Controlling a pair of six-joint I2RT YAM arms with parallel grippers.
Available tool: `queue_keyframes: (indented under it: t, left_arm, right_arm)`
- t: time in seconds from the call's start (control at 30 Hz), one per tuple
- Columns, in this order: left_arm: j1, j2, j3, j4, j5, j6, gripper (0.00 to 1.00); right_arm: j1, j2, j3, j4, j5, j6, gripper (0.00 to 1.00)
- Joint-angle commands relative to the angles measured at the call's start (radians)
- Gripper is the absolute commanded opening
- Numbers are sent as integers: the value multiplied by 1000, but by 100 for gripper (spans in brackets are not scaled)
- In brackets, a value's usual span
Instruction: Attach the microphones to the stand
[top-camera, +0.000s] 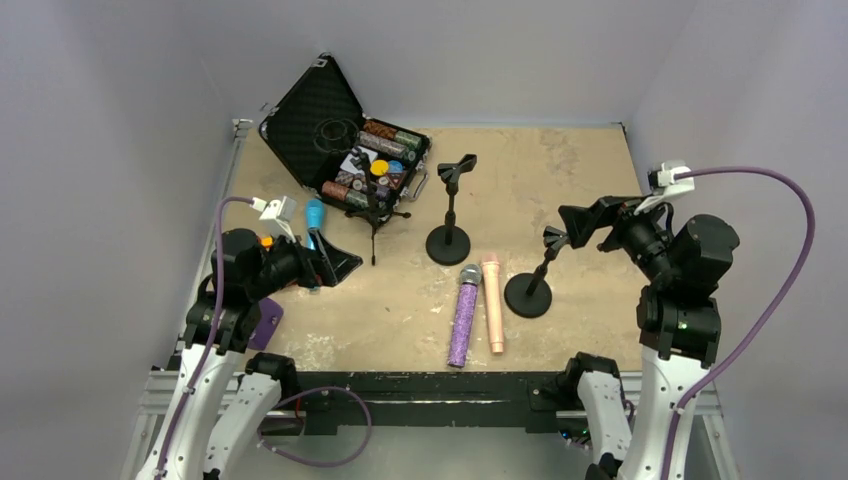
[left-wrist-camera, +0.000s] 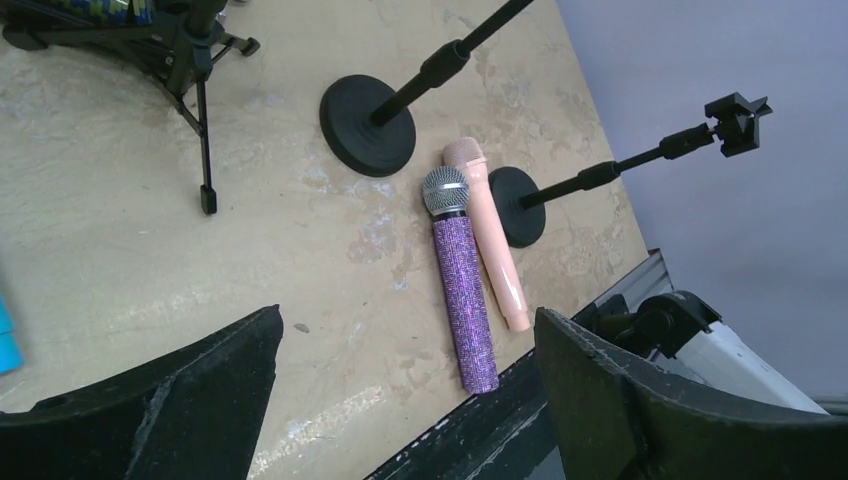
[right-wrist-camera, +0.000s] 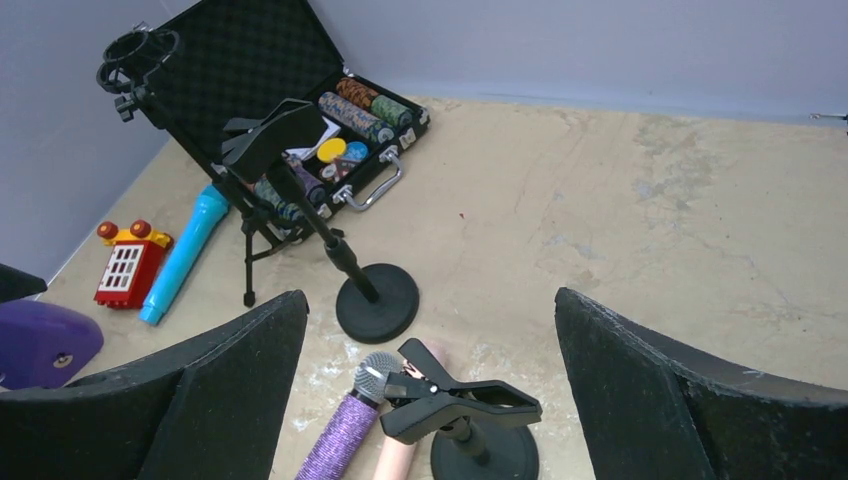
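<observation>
The bench (top-camera: 560, 180) carries everything. An open black case (top-camera: 320, 120) of chips sits at its far left, well beyond the left tool (top-camera: 338, 260). That tool and the right tool (top-camera: 572, 228) both hang above the bench with jaws spread wide and nothing in them. Three stands are empty: a tripod stand (top-camera: 375, 215) just ahead of the left tool, a round-foot stand (top-camera: 449, 243) between the two tools, and a second round-foot stand (top-camera: 528, 295) whose clip sits just beside the right tool's tips. The purple microphone (top-camera: 464, 315) and the peach microphone (top-camera: 493, 305) lie flat, side by side and touching, between the tools and just beside that second stand's foot. The blue microphone (top-camera: 315, 215) lies close by the left tool's far side. No microphone is in a clip, so I judge the task to be at its first step, the reach for a pick-up. The next move likely calls for lowering one open tool over a microphone's body and closing across its width, while the other steadies a stand.
</observation>
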Motion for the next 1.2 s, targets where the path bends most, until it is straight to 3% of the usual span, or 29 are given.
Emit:
queue_keyframes:
  t: [0.0, 0.23, 0.4, 0.57, 0.87, 1.17]
  left_arm:
    - [5, 12, 49, 5, 81, -15, 100]
    - [-32, 16, 36, 38, 121, -57, 100]
    - [-201, 86, 75, 18, 13, -43, 100]
    - [-368, 184, 134, -10, -117, -16, 100]
    - [-626, 405, 242, -7, -314, -23, 100]
    - [-771, 680, 279, 116, -376, -103, 98]
  right_arm:
    - [-3, 11, 45, -5, 16, -22, 99]
    - [-4, 13, 47, -39, -115, -214, 99]
    - [-1, 32, 81, -132, -415, -419, 99]
    - [18, 67, 144, -260, -465, -548, 99]
    - [17, 78, 101, -242, -492, -527, 99]
    - [17, 75, 64, -196, -508, -492, 99]
